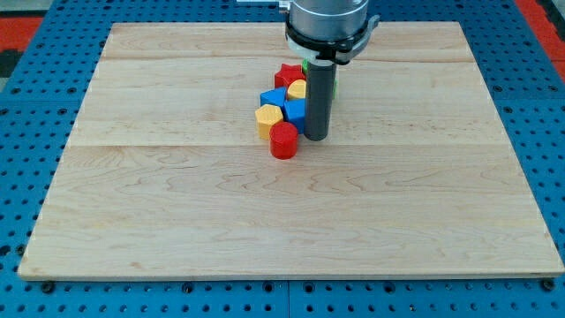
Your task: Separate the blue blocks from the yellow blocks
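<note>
Pale wooden board (177, 221) on a blue pegboard holds one tight cluster near its top centre. Going from the view's left: a yellow hexagonal block (268, 118), a red cylinder (283, 140) just below it, a blue block (273, 96), a red star (289, 74), another yellow block (297, 89) and a second blue block (295, 111), all touching. My tip (317, 138) stands against the cluster's right edge, beside that blue block, likely placed to pry blues from yellows. A green block (305, 64) peeks behind the rod. No gripper exists to open or close
</note>
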